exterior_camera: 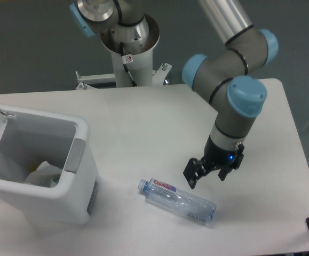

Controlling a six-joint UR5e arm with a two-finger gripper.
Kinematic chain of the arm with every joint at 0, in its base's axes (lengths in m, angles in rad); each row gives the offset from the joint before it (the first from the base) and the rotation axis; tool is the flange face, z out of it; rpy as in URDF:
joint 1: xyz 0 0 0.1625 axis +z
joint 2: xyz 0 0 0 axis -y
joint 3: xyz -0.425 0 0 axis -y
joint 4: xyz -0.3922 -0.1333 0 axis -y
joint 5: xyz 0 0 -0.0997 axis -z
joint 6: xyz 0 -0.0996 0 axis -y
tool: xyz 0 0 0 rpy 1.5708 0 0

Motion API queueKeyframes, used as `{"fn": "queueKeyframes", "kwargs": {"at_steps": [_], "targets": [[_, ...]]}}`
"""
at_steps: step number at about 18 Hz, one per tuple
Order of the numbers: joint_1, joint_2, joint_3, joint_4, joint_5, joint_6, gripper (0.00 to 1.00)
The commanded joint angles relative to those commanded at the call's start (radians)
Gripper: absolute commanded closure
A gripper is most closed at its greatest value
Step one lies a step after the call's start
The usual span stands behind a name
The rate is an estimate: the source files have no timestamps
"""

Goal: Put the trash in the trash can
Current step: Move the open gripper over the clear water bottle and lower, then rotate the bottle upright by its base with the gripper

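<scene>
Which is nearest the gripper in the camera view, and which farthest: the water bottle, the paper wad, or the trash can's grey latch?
From the gripper:
1. Water bottle, just below and to its left on the table.
2. Grey latch, on the trash can front, far left.
3. Paper wad, inside the can, farthest left.

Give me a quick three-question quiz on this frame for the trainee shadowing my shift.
1. True or false: the water bottle lies on its side on the table.
2. Multiple choice: the crumpled paper wad is A) beside the bottle, B) inside the trash can, C) in the gripper.
3. Fill in: the gripper hovers open just above the bottle, holding ____.

Key: 1 true; 2 B; 3 nothing.
</scene>
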Motion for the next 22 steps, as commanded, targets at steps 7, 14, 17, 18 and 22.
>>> {"fn": "queueKeyframes", "kwargs": {"at_steps": [7,14,17,18,22], "targets": [[-0.045,-0.100,0.065,0.000,0.060,-0.118,0.00],[-0.088,-0.166,0.103,0.000,0.169,-0.163,0.00],[-0.088,-0.170,0.108,0.000,0.178,-0.172,0.09],[-0.089,-0.174,0.108,0.000,0.177,-0.174,0.19],[-0.089,-0.172,0.108,0.002,0.164,-0.233,0.62]]}}
